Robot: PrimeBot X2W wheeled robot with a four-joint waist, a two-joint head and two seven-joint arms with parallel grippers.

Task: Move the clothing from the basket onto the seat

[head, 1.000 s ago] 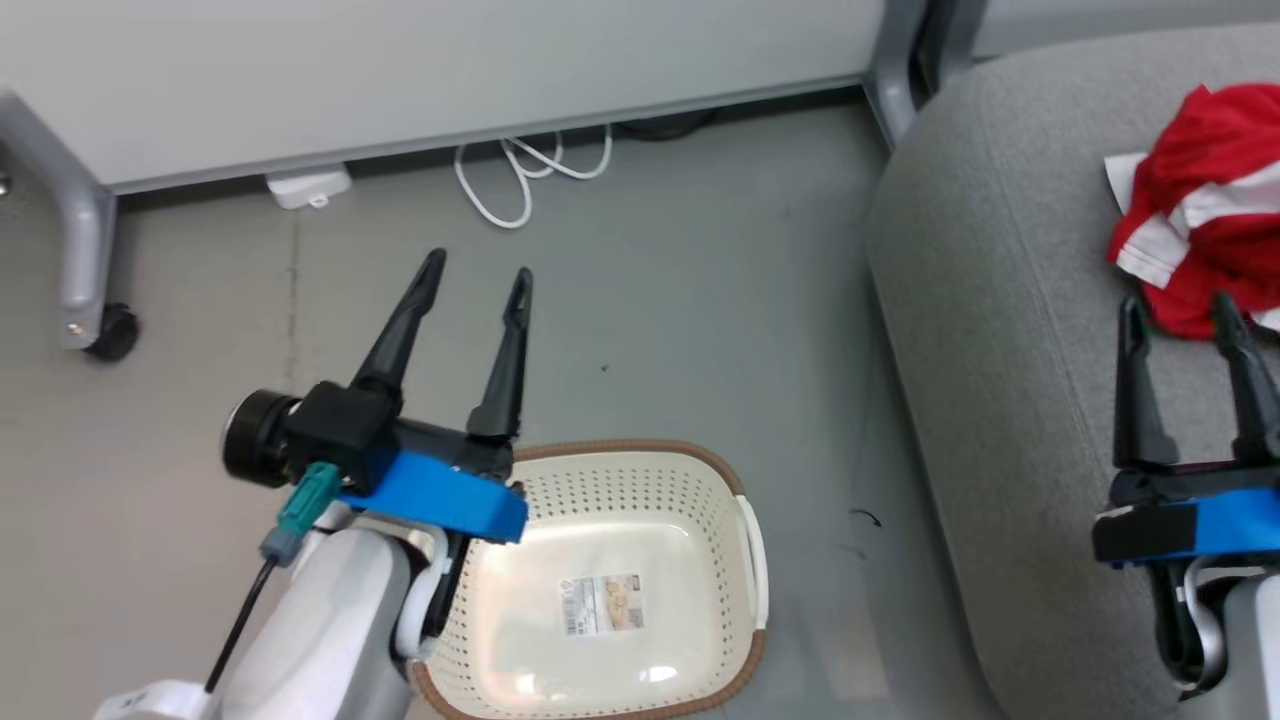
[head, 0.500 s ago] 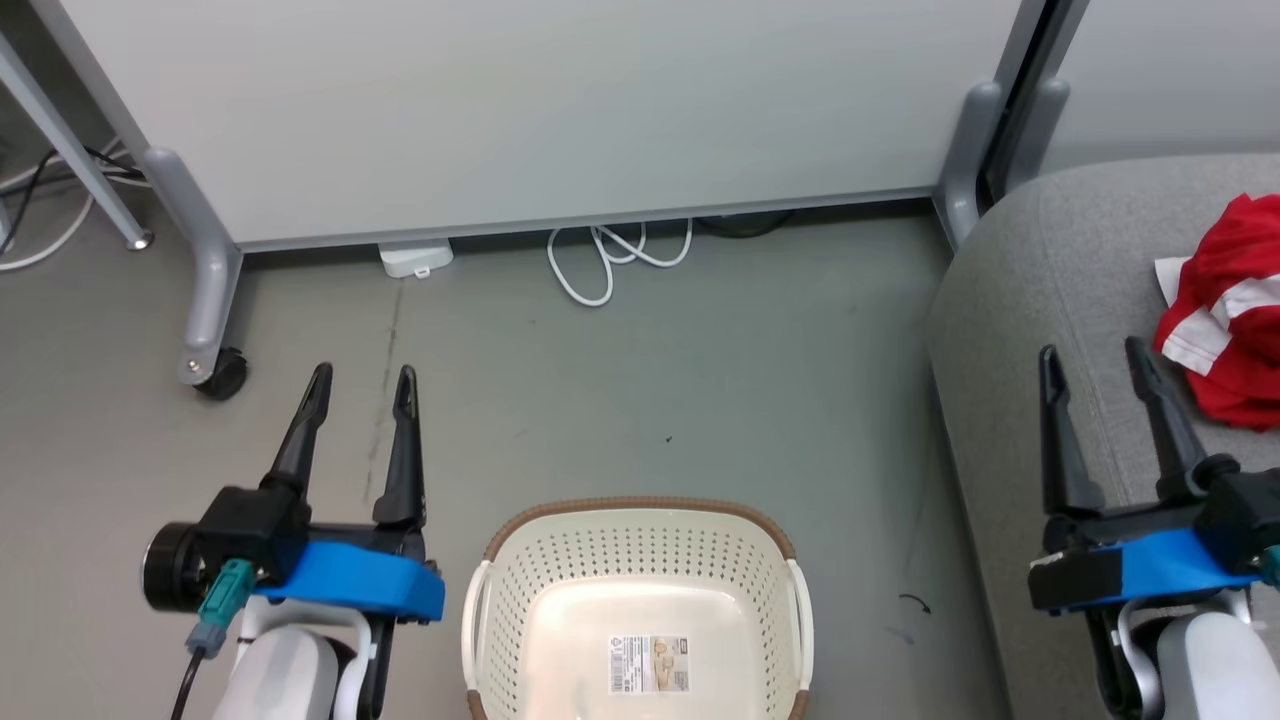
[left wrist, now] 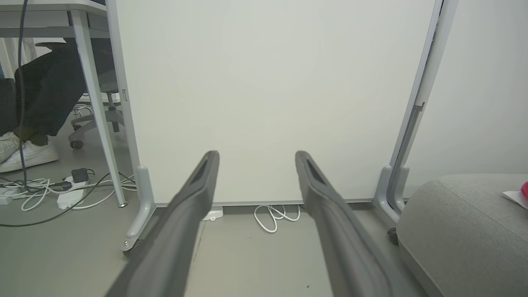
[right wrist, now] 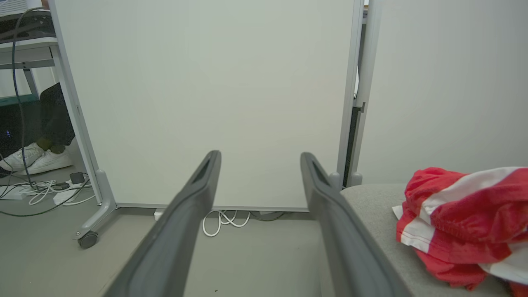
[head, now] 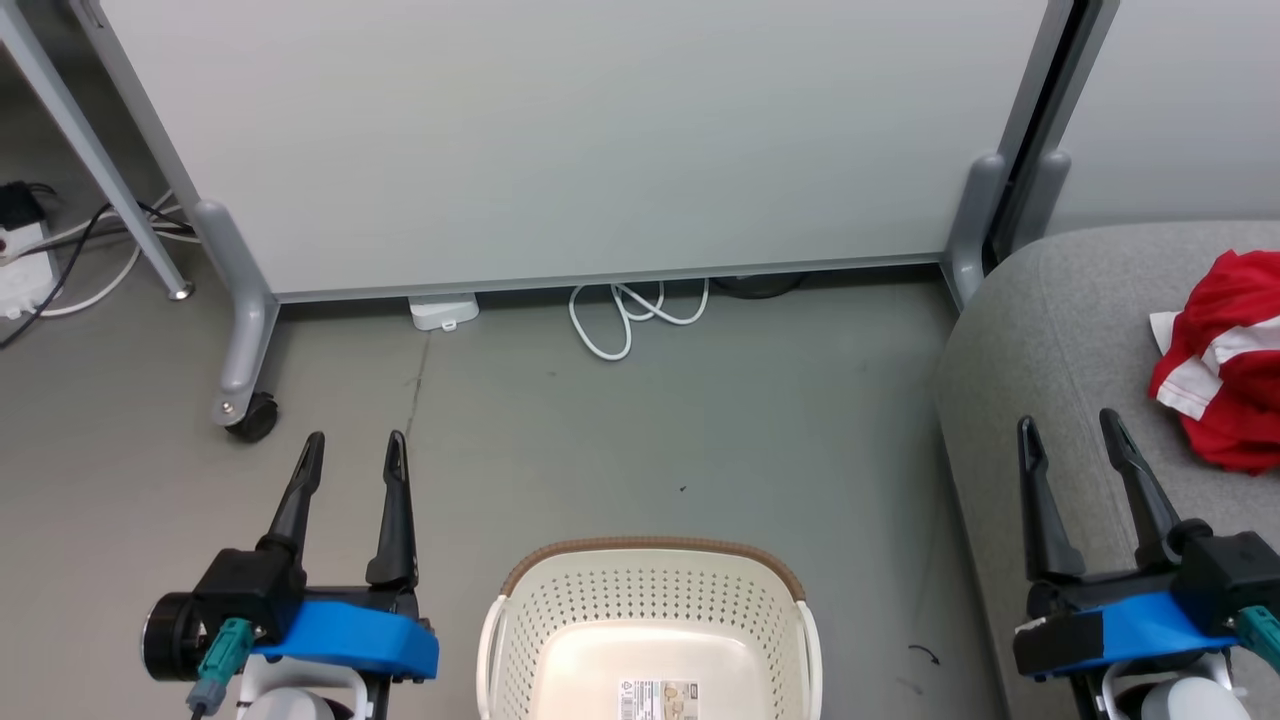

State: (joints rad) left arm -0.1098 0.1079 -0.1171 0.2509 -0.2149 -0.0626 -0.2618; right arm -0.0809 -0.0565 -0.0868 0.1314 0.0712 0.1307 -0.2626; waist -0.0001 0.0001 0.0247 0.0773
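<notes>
1. All of the head view has shifted since a second ago. That is the camera lifting, not the things moving: more of the white partition [head: 600, 140] shows at the top, and the floor [head: 700, 420] fills the middle.
2. Along the right edge of the frame lies the grey seat [head: 1080, 330], bare apart from the heap at its upper right.
3. At the bottom centre stands the basket [head: 650, 600], cut off by the frame edge. What shows of its inside is bare down to the label [head: 660, 700], so the emptying looks finished.
4. At the right edge, on the seat, sit the red and white clothes [head: 1230, 370] in a crumpled heap. Whether the heap is one piece or two I cannot tell. If it is both, the task is done.
5. A second ago the left pincer [head: 356, 440] hung across the basket's left rim. It has since drawn away to the lower left, beside the basket and apart from it. Its fingers are parted fully, with nothing between them and touching nothing.
6. The right pincer [head: 1068, 420] had its tips at the clothes then. It now sits at the lower right, over the seat's near part and clear of the heap. It too is fully parted and empty, which reads as both arms pulling back to rest.
</notes>
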